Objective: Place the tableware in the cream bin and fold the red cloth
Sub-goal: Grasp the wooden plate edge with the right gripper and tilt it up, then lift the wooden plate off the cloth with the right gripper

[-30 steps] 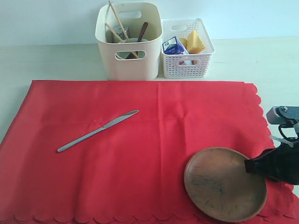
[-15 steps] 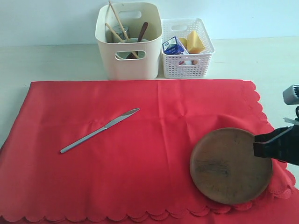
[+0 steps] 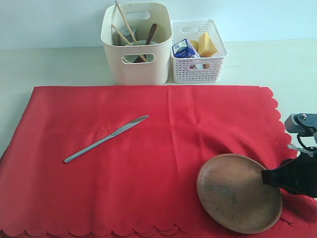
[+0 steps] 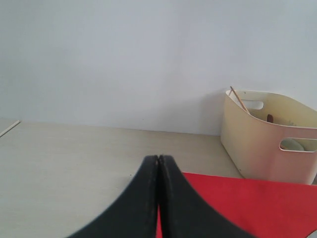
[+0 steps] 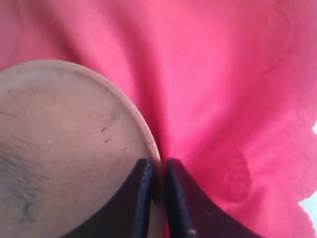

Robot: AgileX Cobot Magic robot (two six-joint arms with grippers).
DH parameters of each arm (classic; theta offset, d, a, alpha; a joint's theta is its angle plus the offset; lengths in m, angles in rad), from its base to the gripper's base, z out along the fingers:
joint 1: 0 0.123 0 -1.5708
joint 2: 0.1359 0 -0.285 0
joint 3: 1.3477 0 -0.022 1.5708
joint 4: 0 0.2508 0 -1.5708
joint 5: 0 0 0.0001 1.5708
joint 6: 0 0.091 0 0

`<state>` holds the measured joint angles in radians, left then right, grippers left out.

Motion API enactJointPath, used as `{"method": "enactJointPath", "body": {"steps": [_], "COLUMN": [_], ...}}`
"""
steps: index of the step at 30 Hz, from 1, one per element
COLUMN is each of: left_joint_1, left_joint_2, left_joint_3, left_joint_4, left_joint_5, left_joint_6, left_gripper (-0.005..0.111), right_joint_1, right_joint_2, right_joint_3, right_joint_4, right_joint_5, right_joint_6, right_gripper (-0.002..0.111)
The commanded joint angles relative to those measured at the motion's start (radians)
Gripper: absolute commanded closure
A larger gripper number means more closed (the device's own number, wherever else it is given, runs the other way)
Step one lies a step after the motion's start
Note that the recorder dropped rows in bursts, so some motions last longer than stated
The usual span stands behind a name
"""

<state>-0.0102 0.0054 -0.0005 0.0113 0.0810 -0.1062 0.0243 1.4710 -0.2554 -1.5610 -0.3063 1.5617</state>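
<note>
plate (image 3: pixel 239 193): brown, wooden; you'll find it on the cloth's (image 3: pixel 148 173) near right corner.
knife (image 3: pixel 105 139): silver, flat, diagonal, left of centre.
bin (image 3: pixel 136 69): cream, upright behind cloth, holding chopsticks (image 3: pixel 124 22) and spoon (image 3: pixel 151 32).
cloth: red, spread, rumpled beside plate.

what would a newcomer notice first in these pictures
The big red cloth spread over most of the table grabs the eye first. At its near right corner is a round wooden plate, its rim pinched by the right pincer. A lone silver knife lies left of the cloth's middle, and the cream bin stands behind the far edge beside a white basket.
</note>
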Motion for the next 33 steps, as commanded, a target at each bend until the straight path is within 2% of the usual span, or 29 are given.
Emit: {"method": "enactJointPath", "body": {"steps": [1,2,3,5,14,21,26,33], "left_joint_1": [-0.002,-0.002,-0.002,-0.002,-0.002,-0.002,-0.002,-0.002], "left_joint_2": [-0.005,-0.005,-0.005,-0.005,-0.005,-0.005,-0.005,-0.005], "left_joint_3": [0.001,0.001,0.001,0.001,0.001,0.001,0.001,0.001], "left_joint_4": [-0.003,-0.003,-0.003,-0.003,-0.003,-0.003,-0.003,-0.003], "left_joint_5": [-0.001,-0.001,-0.001,-0.001,-0.001,-0.001,-0.001,-0.001], "left_joint_6": [-0.001,-0.001,-0.001,-0.001,-0.001,-0.001,-0.001,-0.001], "left_gripper": [0.104,0.104,0.104,0.104,0.104,0.104,0.104,0.104], "right_joint_1": [-0.002,-0.002,-0.002,-0.002,-0.002,-0.002,-0.002,-0.002], "right_joint_2": [0.027,0.011,-0.011,-0.061,-0.039,0.059,0.100,0.099], "right_joint_3": [-0.008,-0.018,-0.032,-0.060,-0.078,-0.078,-0.078,-0.078], "right_joint_4": [0.041,0.035,0.009,-0.033,-0.123,-0.125,-0.123,-0.123], "right_joint_5": [0.024,-0.014,-0.066,-0.157,-0.250,-0.239,-0.132,-0.190], "right_joint_6": [-0.003,-0.017,-0.029,-0.040,-0.015,-0.015,-0.010,-0.013], "right_gripper": [0.072,0.058,0.050,0.044,0.047,0.051,0.051,0.051]}}
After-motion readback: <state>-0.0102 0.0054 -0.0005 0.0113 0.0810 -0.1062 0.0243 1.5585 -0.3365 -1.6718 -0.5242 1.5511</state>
